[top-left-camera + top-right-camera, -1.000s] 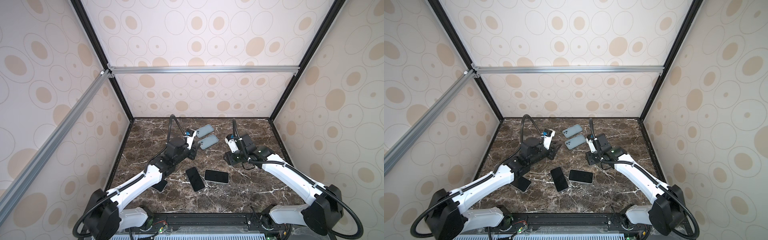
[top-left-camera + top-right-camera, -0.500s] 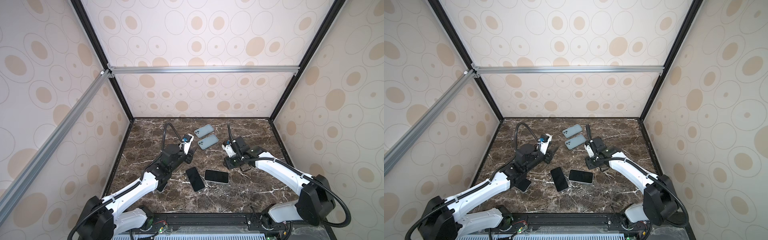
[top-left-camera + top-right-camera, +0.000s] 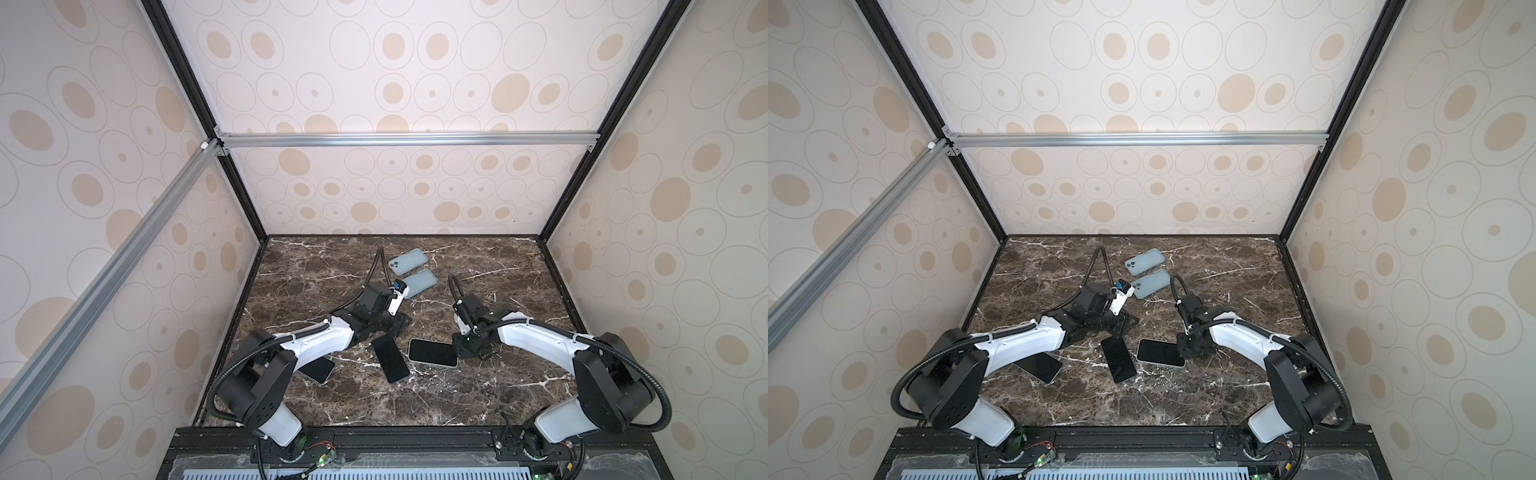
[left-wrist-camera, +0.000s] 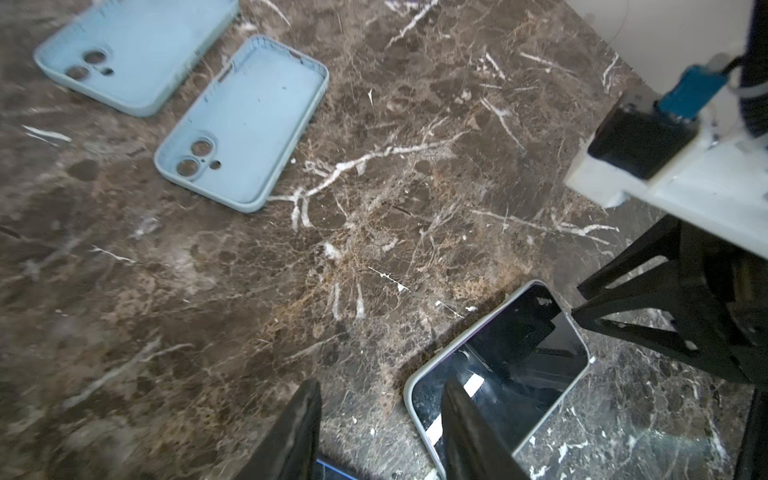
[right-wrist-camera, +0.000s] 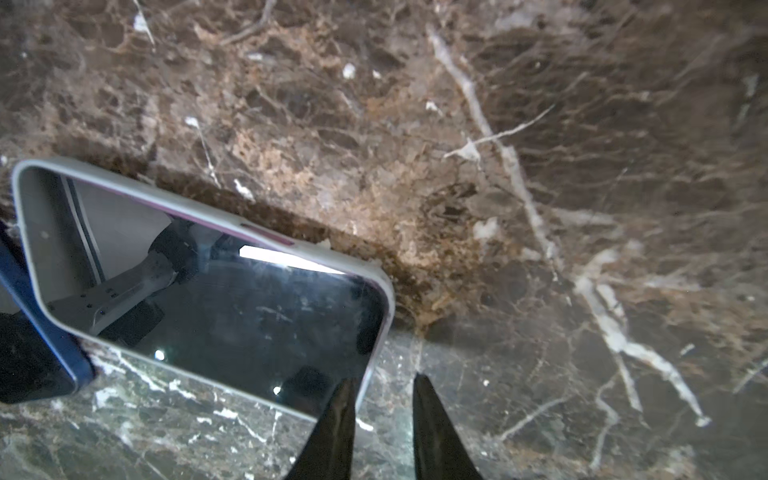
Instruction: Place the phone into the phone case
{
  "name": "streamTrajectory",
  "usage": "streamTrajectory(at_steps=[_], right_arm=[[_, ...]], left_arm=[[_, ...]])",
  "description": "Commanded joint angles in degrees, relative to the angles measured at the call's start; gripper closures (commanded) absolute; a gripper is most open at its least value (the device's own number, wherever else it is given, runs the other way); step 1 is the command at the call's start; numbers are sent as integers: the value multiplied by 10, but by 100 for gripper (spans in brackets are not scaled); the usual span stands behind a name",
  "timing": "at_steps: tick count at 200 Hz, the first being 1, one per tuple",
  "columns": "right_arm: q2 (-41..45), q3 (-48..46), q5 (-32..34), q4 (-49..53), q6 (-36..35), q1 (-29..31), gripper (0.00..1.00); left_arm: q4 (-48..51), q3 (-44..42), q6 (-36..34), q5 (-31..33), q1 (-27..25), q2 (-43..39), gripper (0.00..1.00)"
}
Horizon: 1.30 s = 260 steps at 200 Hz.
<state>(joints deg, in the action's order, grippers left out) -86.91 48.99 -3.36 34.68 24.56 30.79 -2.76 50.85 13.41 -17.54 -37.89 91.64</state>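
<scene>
At the right gripper lies a phone (unlit).

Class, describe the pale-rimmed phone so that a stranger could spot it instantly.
On the brown marble tabletop, look near the front middle. The pale-rimmed rectangular phone lies beside the right hand. Its pale rim sets it apart from the dark blue-edged phone next to it.

Cream wall panels printed with tan ovals and grey rings are enclosing a dark brown marble tabletop veined in white. Black frame posts are running up the corners, while silver aluminium rails are crossing the back and left side. Soft, even light is falling throughout.
</scene>
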Motion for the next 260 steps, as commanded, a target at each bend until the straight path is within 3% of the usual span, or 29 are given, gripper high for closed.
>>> streamTrajectory(at_steps=[1,64,162,191,227,260], right_arm=[[-10,2,7,-19,16,-3,73],[-23,-8,-6,-37,15,-24,79],[-76,-43,-17,-57,18,-33,81],[-54,-15,-13,-23,10,-33,81],[17,64,-10,20,-66,-32,66],[56,101,-83,8,-201,-28,48]], left_arm=[[20,17,30,-36,-6,9,54],[41,44,25,-39,-23,62,62],[88,74,13,-27,-31,104,62],[83,73,10,-21,-31,91,62],[28,43,-8,4,-32,22,61],[-60,-16,-37,20,-32,-74,59]])
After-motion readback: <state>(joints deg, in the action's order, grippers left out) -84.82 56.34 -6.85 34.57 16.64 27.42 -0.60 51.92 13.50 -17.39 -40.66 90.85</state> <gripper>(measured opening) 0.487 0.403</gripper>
